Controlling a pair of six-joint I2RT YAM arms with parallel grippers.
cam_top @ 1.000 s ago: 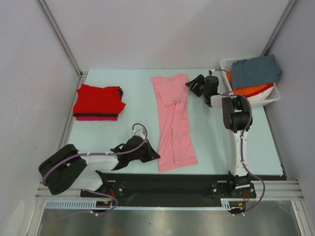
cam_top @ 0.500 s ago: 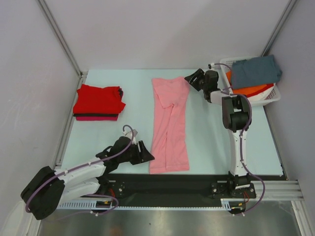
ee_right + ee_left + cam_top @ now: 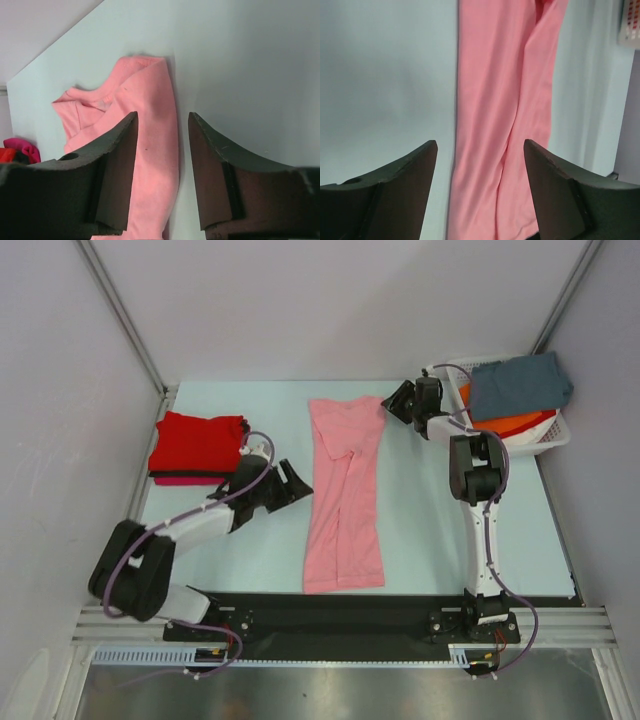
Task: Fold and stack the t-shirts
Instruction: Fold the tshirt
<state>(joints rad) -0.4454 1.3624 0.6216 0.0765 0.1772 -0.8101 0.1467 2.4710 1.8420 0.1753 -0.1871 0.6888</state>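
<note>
Centre of the top view: light pink t-shirt [image 3: 345, 495], folded lengthwise into a narrow strip, flat on the pale table [image 3: 420, 530]. To its left, well apart: stack with a red t-shirt [image 3: 200, 443] on top and a magenta t-shirt [image 3: 195, 480] showing at the lower edge.

Upper right of the frame: white basket [image 3: 455, 368], holding a slate grey-blue t-shirt [image 3: 520, 385] on top of an orange t-shirt [image 3: 515, 425].

Between stack and pink strip: left gripper [image 3: 297, 483], jaws wide apart, nothing between them. At the strip's upper right corner: right gripper [image 3: 393, 405], jaws parted, nothing clamped, table and pink cloth beyond them in the wrist view.

Against a second ago: left arm up from the lower edge by the hem to mid-frame beside the stack; pink strip no longer slanting toward the lower right; right gripper closer to the basket.

Long axis of the strip: nearly straight top to bottom of the frame, collar end at the top, hem at the bottom by the arm bases.
</note>
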